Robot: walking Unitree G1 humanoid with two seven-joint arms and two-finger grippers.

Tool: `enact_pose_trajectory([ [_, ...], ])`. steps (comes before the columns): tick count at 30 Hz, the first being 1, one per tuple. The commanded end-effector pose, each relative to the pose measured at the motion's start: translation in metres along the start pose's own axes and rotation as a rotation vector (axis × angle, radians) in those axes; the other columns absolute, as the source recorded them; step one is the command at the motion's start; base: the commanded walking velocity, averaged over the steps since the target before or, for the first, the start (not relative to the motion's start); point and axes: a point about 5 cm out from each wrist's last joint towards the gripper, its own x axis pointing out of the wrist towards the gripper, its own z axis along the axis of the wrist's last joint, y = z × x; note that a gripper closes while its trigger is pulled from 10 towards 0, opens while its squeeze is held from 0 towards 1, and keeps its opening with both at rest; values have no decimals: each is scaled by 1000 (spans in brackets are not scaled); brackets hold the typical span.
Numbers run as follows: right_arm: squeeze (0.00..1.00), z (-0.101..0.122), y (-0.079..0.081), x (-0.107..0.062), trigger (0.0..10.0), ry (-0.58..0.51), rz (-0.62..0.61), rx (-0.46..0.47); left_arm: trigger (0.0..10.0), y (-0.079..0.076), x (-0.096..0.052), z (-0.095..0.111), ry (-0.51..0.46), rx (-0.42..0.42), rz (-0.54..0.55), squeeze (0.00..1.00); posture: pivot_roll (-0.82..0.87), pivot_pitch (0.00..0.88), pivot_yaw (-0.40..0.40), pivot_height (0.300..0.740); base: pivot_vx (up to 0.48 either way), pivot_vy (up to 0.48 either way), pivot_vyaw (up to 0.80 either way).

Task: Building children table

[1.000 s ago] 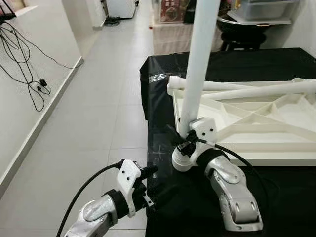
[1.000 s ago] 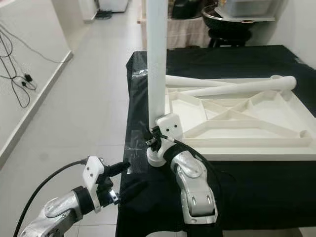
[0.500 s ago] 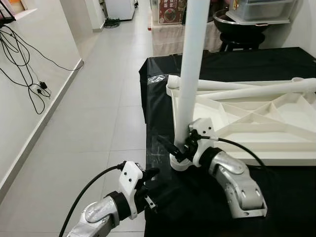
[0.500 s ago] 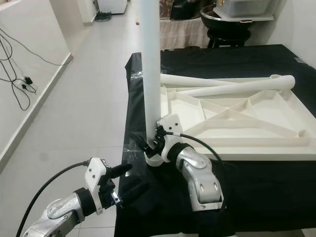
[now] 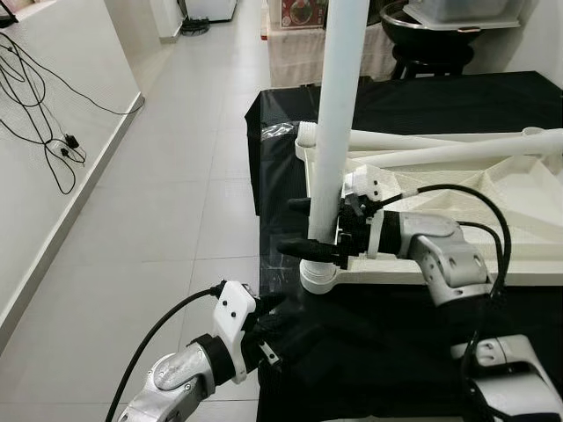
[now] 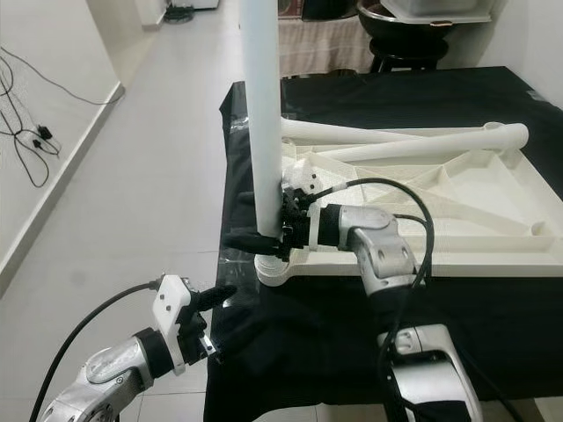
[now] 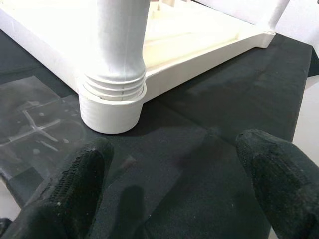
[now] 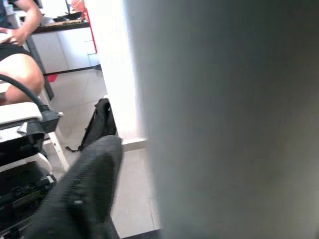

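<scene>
- At my right gripper (image 5: pixel 303 227): the two black fingers (image 5: pixel 310 249) sit on either side of the upright white table leg (image 5: pixel 339 105), low on its shaft and just above the threaded end; I read them as open around the leg.
- Right wrist view: one black finger (image 8: pixel 82 191) stands clear of the pale leg (image 8: pixel 224 114), too near the lens to be sharp. Behind it I see a black bag (image 8: pixel 98 124) on the floor and part of a seated person (image 8: pixel 20 59).
- Leg base: the threaded end stands in the round corner socket (image 7: pixel 110 107) of the white tabletop (image 5: pixel 457 198), which lies underside up on the black-covered table (image 5: pixel 396 343).
- Tabletop contents: two more white legs (image 6: pixel 396 141) lie across its far edge.
- My left gripper (image 5: pixel 264 312): low at the near table edge, below the socket, not touching it. Left wrist view shows its fingers (image 7: pixel 75 179) spread wide apart with nothing between them.
- Table surface: a clear patch of tape or film (image 7: pixel 35 124) beside the socket.
- Surroundings: pale tiled floor (image 5: pixel 167 202); black cables (image 5: pixel 48 132) along the left wall.
</scene>
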Motion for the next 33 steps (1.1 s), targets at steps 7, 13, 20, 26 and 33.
enact_pose_trajectory([
  [7,0,-3,-1,-5,0,-5,25,-10,10000,-3,0,-5,22,-7,0,0,-61,128,28,740,0,0,0],
  [13,0,-16,0,-17,0,15,-174,-24,10000,-4,0,-5,20,-12,-3,0,-78,133,21,740,0,0,0],
  [20,0,-72,28,-25,0,154,-1132,88,10000,-2,-3,-4,19,-16,-4,0,-95,145,21,740,0,0,0],
  [26,0,-84,54,-5,0,169,-951,75,10000,1,-2,-4,24,-23,-15,0,-86,138,26,740,0,0,0],
  [33,0,-73,43,3,10000,138,-1000,72,10000,6,-2,-3,8,-27,24,0,-84,134,36,740,0,0,0],
])
